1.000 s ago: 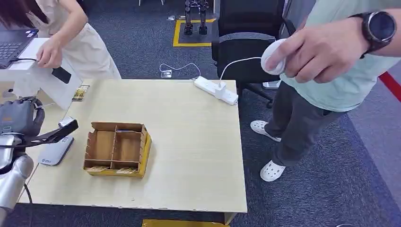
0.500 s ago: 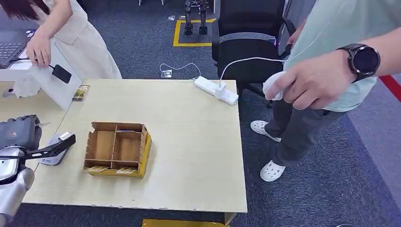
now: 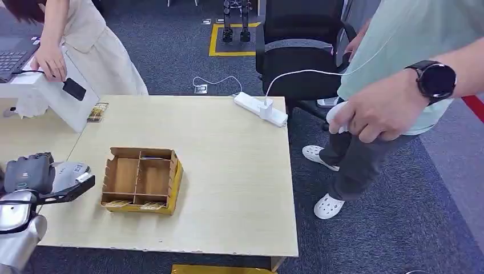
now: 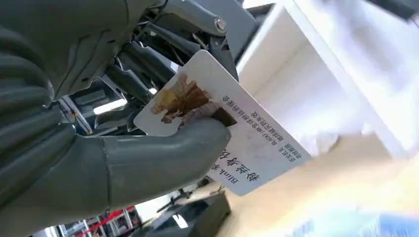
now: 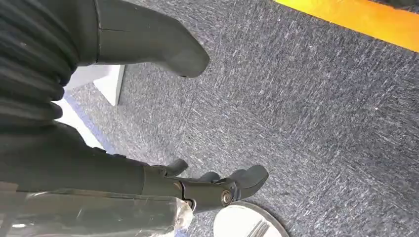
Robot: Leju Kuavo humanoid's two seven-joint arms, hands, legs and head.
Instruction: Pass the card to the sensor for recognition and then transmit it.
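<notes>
Left robot hand (image 3: 28, 174) pinches your card (image 4: 222, 123) flat over the sensor (image 3: 68, 170) at the pale bench's (image 3: 228, 171) left edge; right robot hand (image 5: 148, 98) hangs empty, fingers apart, above grey carpet (image 5: 321, 108).

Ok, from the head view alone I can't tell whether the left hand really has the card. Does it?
Observer: Yes. In the left wrist view the left hand pinches the card under its thumb.
Operator: What is on the card?
Observer: A white face with a brown picture and printed text.
Operator: And the right hand?
Observer: The right wrist view has the right hand over grey carpet, fingers apart, holding nothing.
</notes>
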